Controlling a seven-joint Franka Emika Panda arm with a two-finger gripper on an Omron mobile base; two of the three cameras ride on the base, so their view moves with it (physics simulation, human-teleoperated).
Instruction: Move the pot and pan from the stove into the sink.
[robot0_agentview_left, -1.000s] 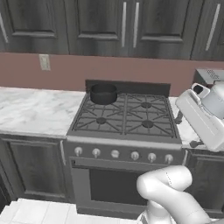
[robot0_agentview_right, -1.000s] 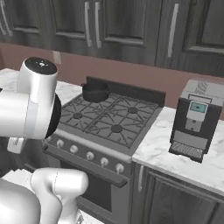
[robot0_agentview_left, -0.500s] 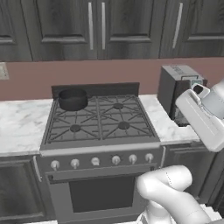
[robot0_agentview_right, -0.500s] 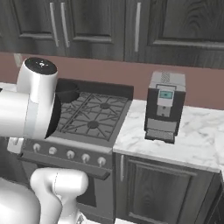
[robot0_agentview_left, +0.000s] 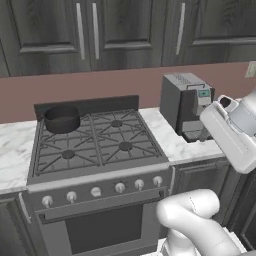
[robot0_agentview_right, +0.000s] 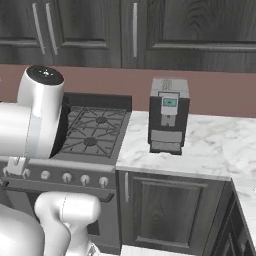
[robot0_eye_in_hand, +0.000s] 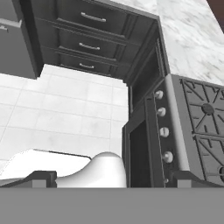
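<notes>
Left base view gives us the pot (robot0_agentview_left: 62, 119) on the stove (robot0_agentview_left: 95, 145), back left burner, well away from our arm. Our gripper (robot0_eye_in_hand: 111, 178) hangs spread and empty over the floor in front of the stove. We risk a long reach clipping the coffee machine (robot0_agentview_left: 186, 106), since no sink is visible yet.
</notes>
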